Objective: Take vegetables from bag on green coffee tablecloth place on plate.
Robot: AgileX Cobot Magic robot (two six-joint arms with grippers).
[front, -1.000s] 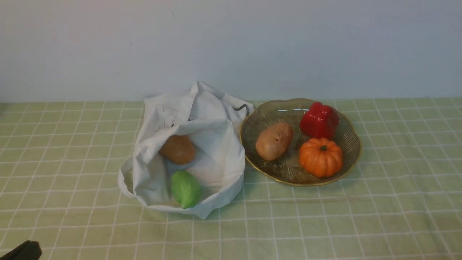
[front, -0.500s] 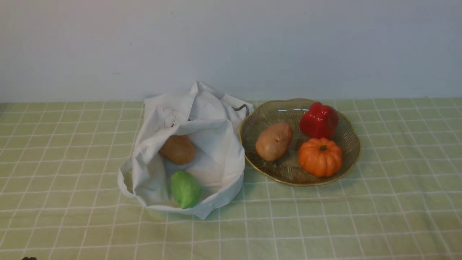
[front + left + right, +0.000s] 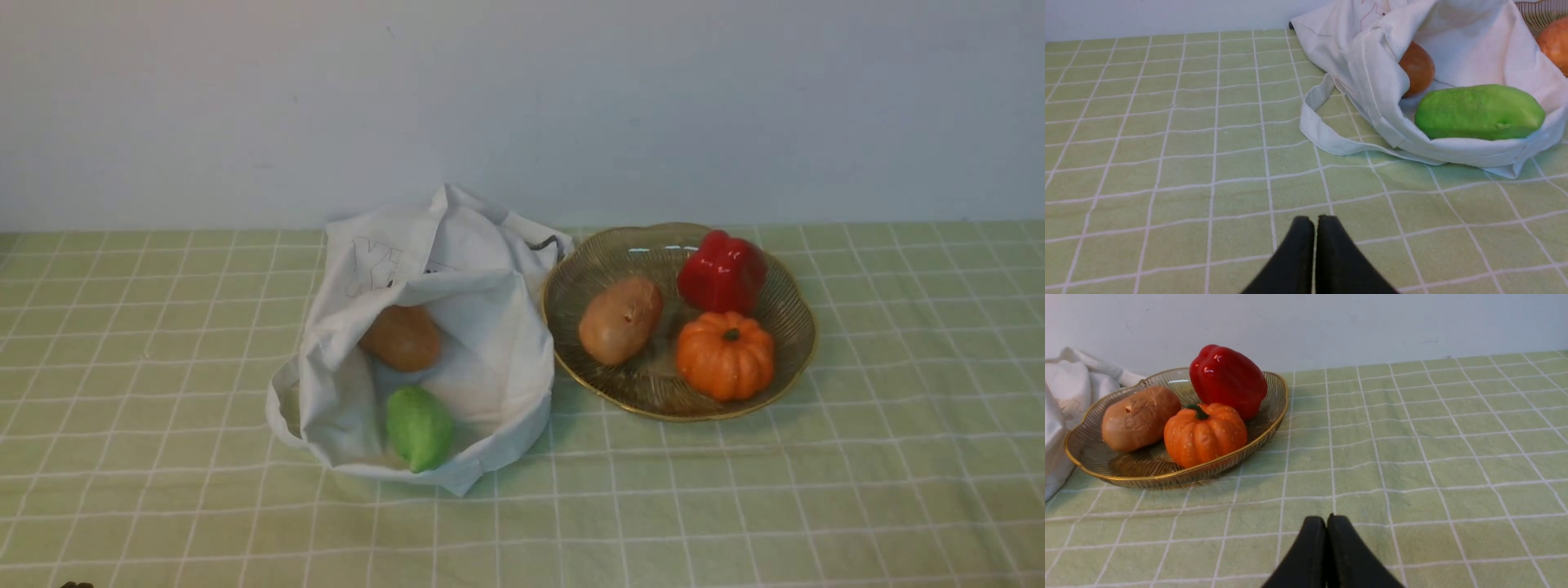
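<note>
The white bag (image 3: 457,278) lies open on the green tablecloth (image 3: 163,343), left of the plate (image 3: 796,359). Inside it are a tan potato (image 3: 402,337) and a green gourd (image 3: 419,427); both also show in the left wrist view, the potato (image 3: 1417,67) and the gourd (image 3: 1479,112). A second potato (image 3: 620,318) lies on the plate, also in the right wrist view (image 3: 1139,417). My left gripper (image 3: 1315,220) is shut and empty, low over the cloth short of the bag. My right gripper (image 3: 1326,520) is shut and empty, over the cloth near the plate (image 3: 1106,467).
A glossy red pepper (image 3: 722,270) and an orange pumpkin (image 3: 725,354) share the plate. A pale wall (image 3: 522,106) stands just behind bag and plate. The bag's loose strap (image 3: 1323,139) lies on the cloth toward my left gripper.
The dark tip of my left arm at the front view's lower left corner has dropped back almost out of the picture. Bag, vegetables and plate have not moved.
</note>
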